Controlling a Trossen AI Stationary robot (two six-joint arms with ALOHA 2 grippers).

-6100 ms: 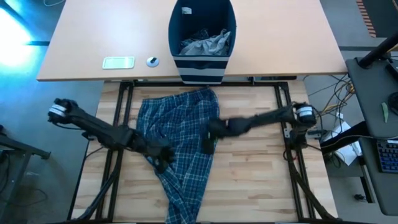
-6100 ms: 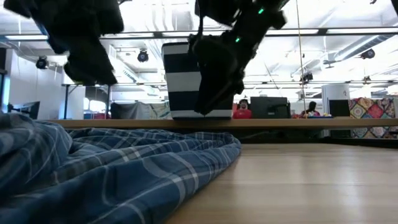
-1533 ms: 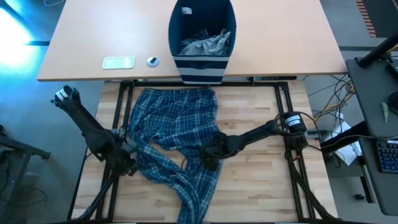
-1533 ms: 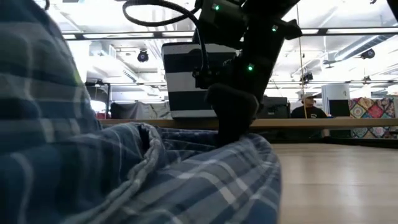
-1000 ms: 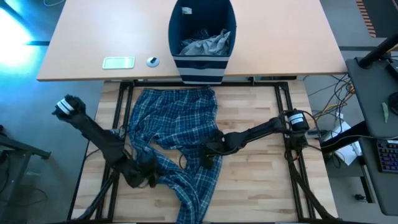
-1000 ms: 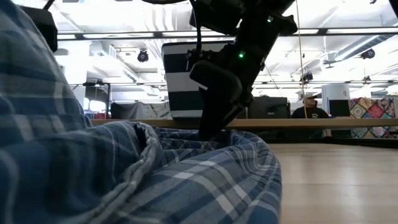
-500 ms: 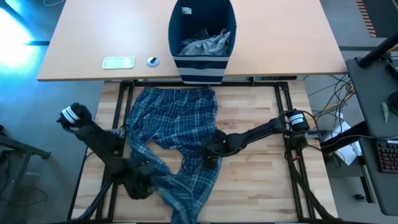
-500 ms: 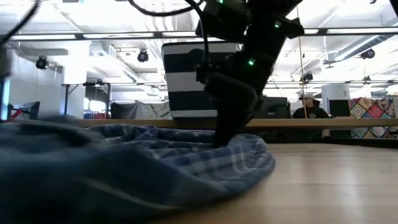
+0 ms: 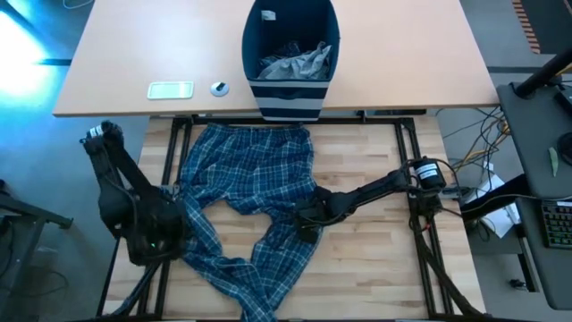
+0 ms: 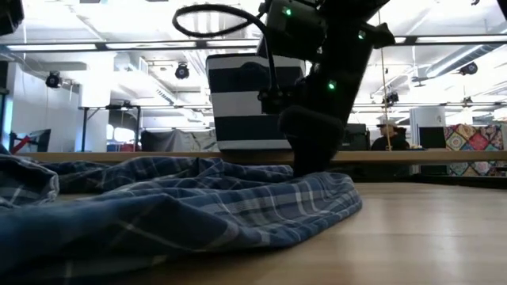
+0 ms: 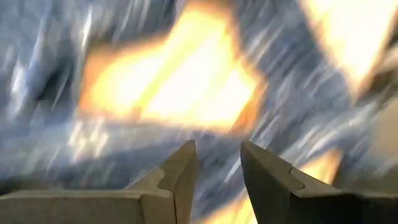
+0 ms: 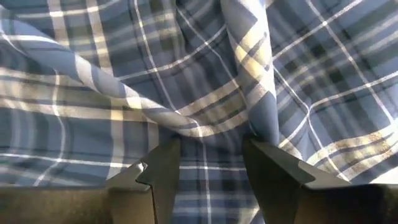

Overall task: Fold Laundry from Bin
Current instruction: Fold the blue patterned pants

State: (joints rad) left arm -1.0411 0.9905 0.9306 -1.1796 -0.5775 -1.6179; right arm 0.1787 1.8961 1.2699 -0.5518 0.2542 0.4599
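Observation:
Blue-and-white plaid trousers lie spread on the wooden table, waistband toward the navy striped bin, which holds a grey garment. My left gripper hangs open above the table's left side, next to the left trouser leg. Nothing shows between its fingers, and the cloth below it is blurred. My right gripper stands open on the trousers where the legs part. In the low view it comes down onto the cloth. My right gripper sets both open fingertips down on the trousers beside the crotch, slanting down from the table's right. A raised fold runs up to one finger. The cloth lies on the table, puckered into ridges around the fingers.
On the desk beyond the table lie a pale flat device and a small round object. Bare wood lies to the right of the trousers. People sit in the room behind.
My left gripper has risen and drawn back toward the table's left edge. The left trouser leg, earlier bunched and lifted near the front, has dropped and now lies rumpled, bending in toward the other leg at the near middle. The waistband and the part under my right gripper have stayed put.

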